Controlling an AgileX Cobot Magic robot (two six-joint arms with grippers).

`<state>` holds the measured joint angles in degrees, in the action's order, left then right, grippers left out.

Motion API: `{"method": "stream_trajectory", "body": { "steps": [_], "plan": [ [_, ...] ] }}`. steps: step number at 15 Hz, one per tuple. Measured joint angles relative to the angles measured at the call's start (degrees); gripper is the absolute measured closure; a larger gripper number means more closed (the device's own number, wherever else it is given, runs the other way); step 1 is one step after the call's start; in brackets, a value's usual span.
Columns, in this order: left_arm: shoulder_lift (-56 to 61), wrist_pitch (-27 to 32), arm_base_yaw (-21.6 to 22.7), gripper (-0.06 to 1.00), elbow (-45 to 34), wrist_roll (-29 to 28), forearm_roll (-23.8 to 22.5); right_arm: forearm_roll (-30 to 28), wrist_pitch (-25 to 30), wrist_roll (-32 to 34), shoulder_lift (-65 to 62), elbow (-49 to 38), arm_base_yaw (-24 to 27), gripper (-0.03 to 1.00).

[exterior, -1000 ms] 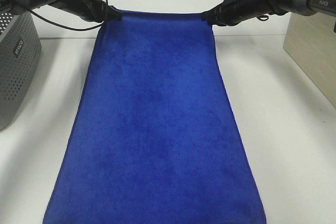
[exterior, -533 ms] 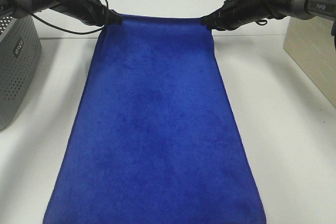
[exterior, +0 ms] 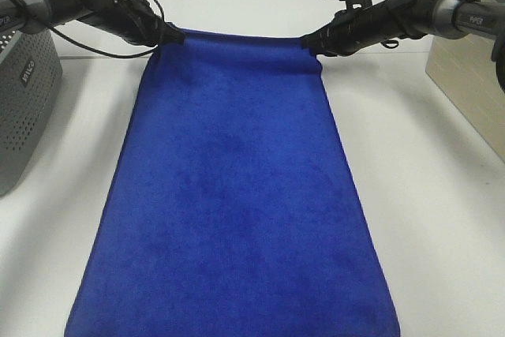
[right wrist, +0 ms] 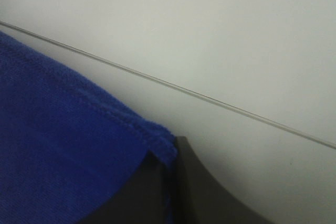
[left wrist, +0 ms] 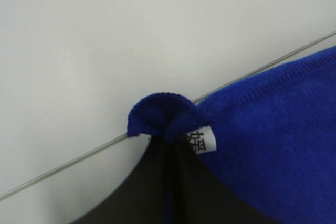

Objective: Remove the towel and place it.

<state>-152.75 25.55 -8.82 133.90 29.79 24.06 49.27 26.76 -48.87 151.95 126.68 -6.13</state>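
Near you the towel (exterior: 237,195) lies flat and spread down the middle of the table (exterior: 426,195), soft and limp, so expect it to sag and drag wherever you don't hold it. At its far edge, left gripper (exterior: 172,35) and right gripper (exterior: 309,41) are each clamped on a corner; keep hold there, the tag (left wrist: 202,140) marks the left one.

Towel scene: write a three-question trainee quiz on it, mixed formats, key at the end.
1. True or false: each pincer is shut on a far corner of the towel.
2. Which corner carries the white tag? A) the one in the left pincer B) the one in the right pincer
3. Fill in: the grey perforated basket stands on the towel's ____ side in the high view.

Key: 1 true; 2 A; 3 left.
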Motion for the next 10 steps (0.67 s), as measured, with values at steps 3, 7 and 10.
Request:
{"method": "stream_trajectory", "body": {
  "steps": [3,7,10],
  "plan": [
    [0.0,-1.5,0.0,0.92,0.0,0.0,-0.2,0.0,-0.7,0.0,0.0,0.0,0.0,0.84],
    [0.0,-2.9,0.0,0.71,0.0,0.1,-1.0,0.3,-2.9,0.0,0.0,0.0,0.0,0.5],
    [0.0,-3.0,0.0,0.49,0.0,0.1,-1.0,0.6,-2.5,0.0,0.0,0.0,0.0,0.38]
  ]
}}
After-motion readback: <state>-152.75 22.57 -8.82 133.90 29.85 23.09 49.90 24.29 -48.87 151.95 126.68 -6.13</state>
